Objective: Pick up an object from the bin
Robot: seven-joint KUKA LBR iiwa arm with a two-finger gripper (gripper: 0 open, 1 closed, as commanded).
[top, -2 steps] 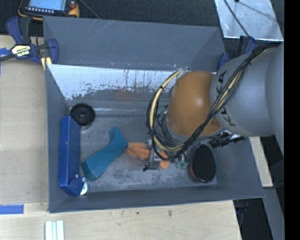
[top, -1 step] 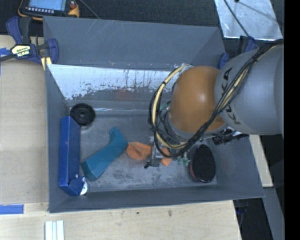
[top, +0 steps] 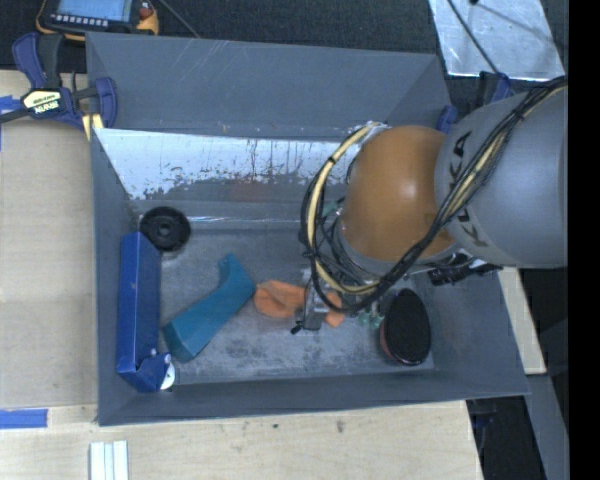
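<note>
My gripper [top: 310,318] hangs low in the middle of the bin, below the orange dome, its tip at the right end of a small orange lump [top: 275,298] on the floor. A teal curved piece [top: 210,310] lies just left of the lump, slanting toward the front left. To the right of the gripper sits a black oval thing with a red rim [top: 406,328].
A long blue bar [top: 138,308] lies along the bin's left wall, with a white and blue bit [top: 166,373] at its near end. A black round disc [top: 165,228] rests at the back left. The arm and its cables cover the right back part of the bin.
</note>
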